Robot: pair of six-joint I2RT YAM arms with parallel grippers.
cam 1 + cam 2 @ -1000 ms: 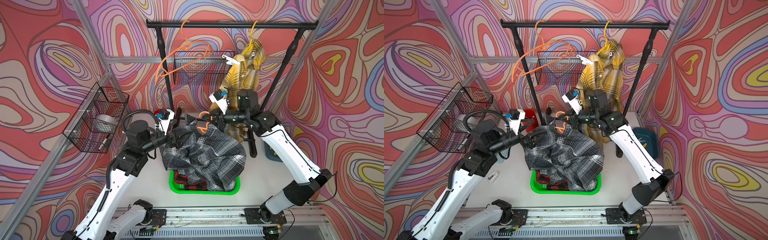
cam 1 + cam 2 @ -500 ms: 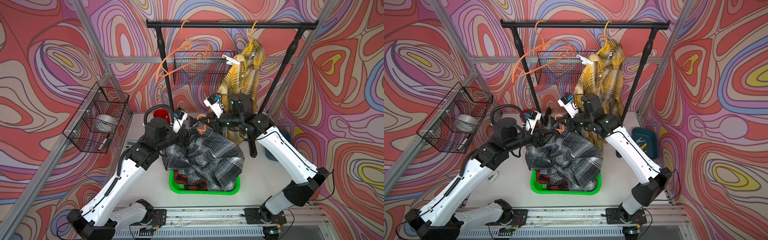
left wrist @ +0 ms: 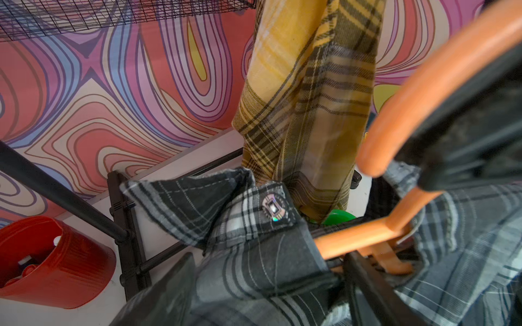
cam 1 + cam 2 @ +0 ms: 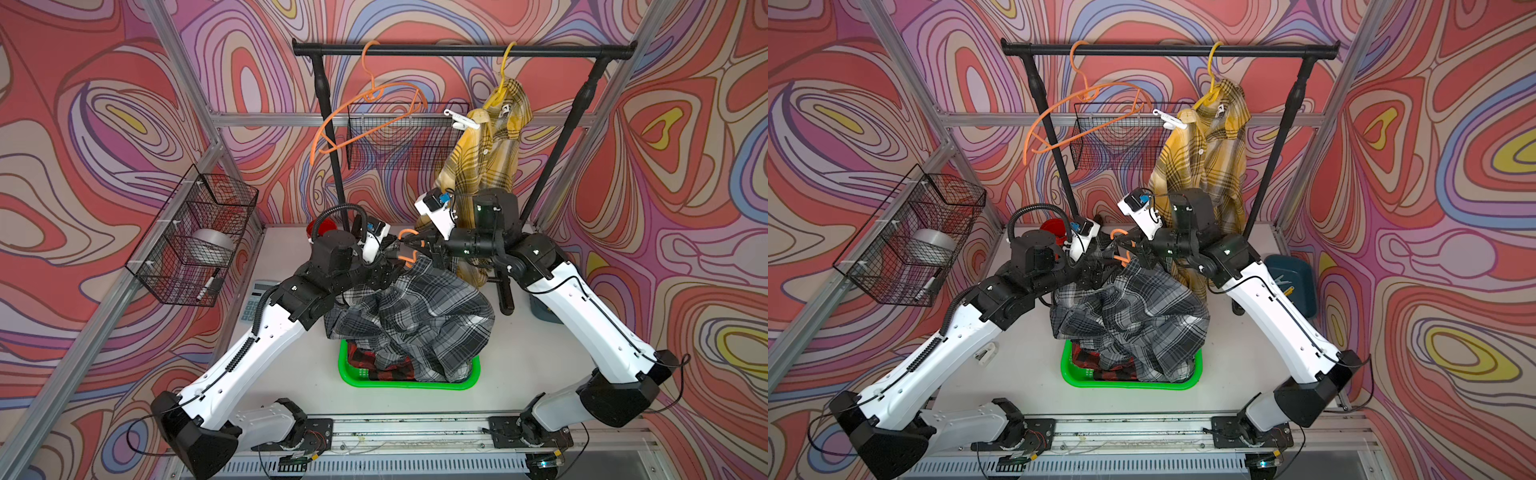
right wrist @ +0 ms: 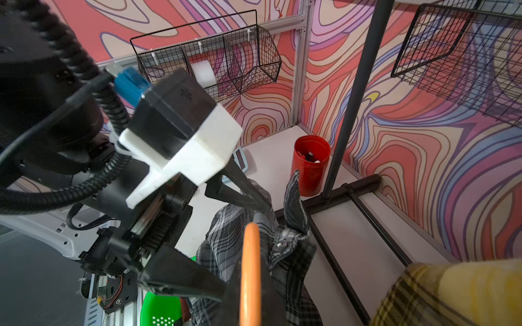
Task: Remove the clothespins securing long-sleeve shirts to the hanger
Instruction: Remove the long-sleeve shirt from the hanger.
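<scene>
**A:** What's crowding the middle?

**B:** The grey plaid shirt (image 4: 415, 316) hangs bunched on an orange hanger (image 3: 429, 87) above the green basket (image 4: 407, 383) and covers most of it. The red-and-black shirt (image 4: 361, 363) lies in the basket underneath. Just behind, the yellow plaid shirt (image 4: 484, 162) hangs from the black rail (image 4: 457, 50), its lower part close behind the right arm's wrist. The rack's post (image 5: 353, 107) and its foot bars stand just beside the grey collar, with a red cup (image 5: 309, 172) near the post.

**A:** Anything further out?

**B:** A bare orange hanger (image 4: 397, 84) hangs on the rail and a wire basket (image 4: 395, 141) is on the back wall. A side basket (image 4: 166, 266) holds a roll of tape (image 4: 212, 245), and a teal tray (image 4: 1302, 274) sits by the right arm.

**A:** And the clothespins?

**B:** A white clothespin (image 4: 459, 119) is clipped to the yellow shirt's shoulder, by the collar. A loose white clothespin (image 4: 986, 353) lies on the table beside the left arm. The grey shirt's shoulders are buried in folds, so I cannot tell about those.

**A:** The claws?

**B:** The right gripper (image 4: 411, 246) is clamped tight on the hook of the hanger carrying the grey shirt. The left gripper (image 5: 245, 251) has its fingers (image 5: 243, 194) wide apart on either side of the grey collar — one tip touches the cloth. They do not pinch it yet.
</scene>
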